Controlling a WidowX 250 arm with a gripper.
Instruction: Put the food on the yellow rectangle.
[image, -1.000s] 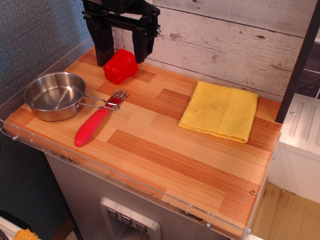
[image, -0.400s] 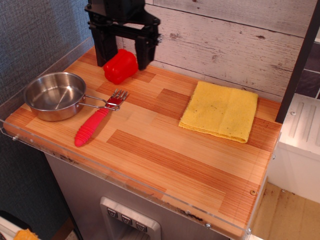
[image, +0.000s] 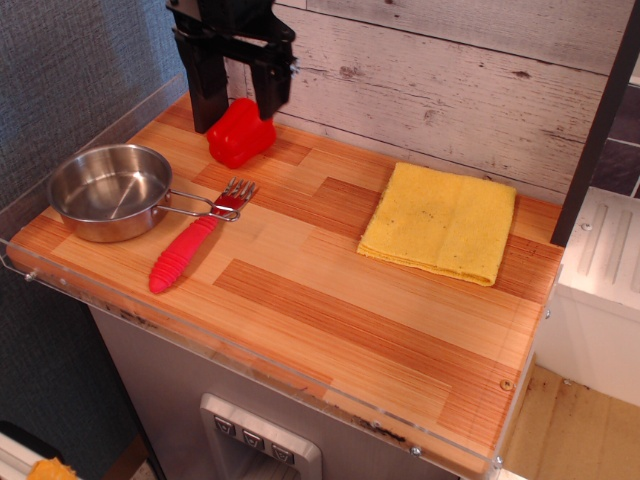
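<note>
The food, a glossy red toy bell pepper (image: 240, 135), sits on the wooden counter at the back left, near the plank wall. My black gripper (image: 240, 105) stands right over it. Its two fingers are open around the pepper's upper part, one on each side, and the pepper still rests on the counter. The yellow rectangle, a folded yellow towel (image: 440, 222), lies flat at the right, well apart from the pepper and with nothing on it.
A steel saucepan (image: 108, 190) stands at the left front. A fork with a ribbed red handle (image: 190, 250) lies beside its handle. A clear rim (image: 250, 365) edges the counter's front and left. A dark post (image: 595, 120) rises at the right.
The gripper has shifted a little, with the jaws still open around the pepper's top. The pepper, towel, pan and fork have not moved.
</note>
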